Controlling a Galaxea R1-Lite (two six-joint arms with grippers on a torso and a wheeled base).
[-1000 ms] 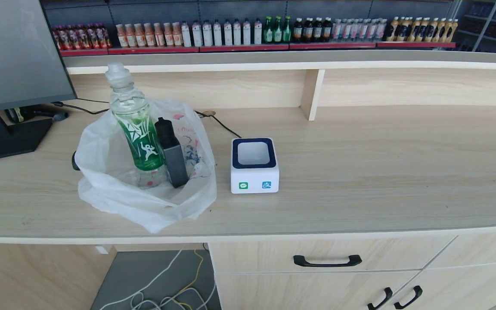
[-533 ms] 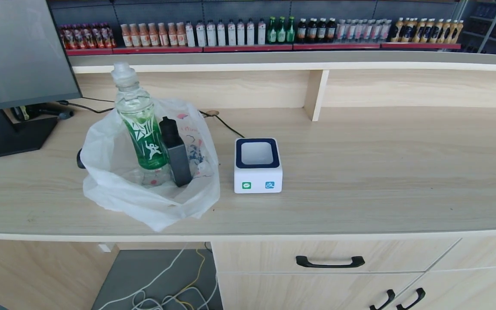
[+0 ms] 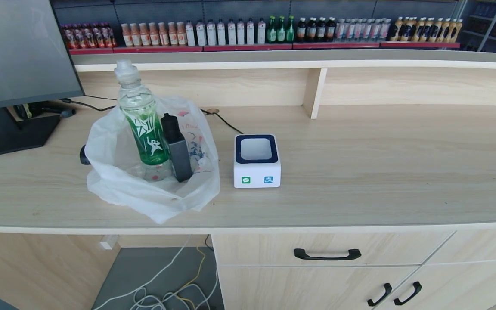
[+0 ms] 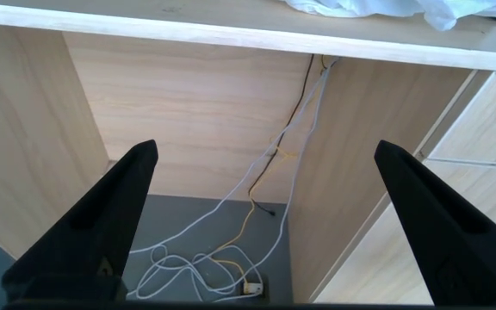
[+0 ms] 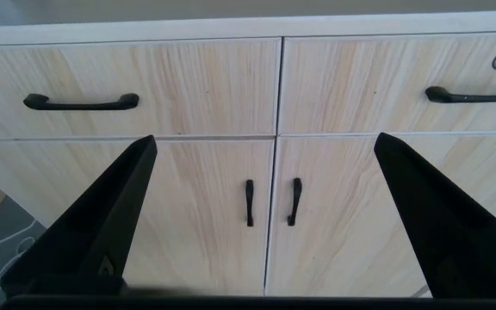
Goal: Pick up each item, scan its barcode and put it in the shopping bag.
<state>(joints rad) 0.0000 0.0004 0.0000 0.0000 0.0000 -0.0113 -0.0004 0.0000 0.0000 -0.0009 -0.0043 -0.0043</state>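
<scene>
Left gripper [image 4: 265, 145] and right gripper [image 5: 265, 138] gape empty above counter [image 3: 360, 181] height; shopping bag [image 3: 114, 191] near edge.

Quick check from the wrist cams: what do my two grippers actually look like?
The left gripper has two matte black fingers, flat-sided wedges that taper to narrow tips. The right gripper looks the same. Each seems to carry a faint pale mark low on one finger.

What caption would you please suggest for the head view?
A green-labelled bottle and a dark bottle stand in the shopping bag beside the scanner.
</scene>
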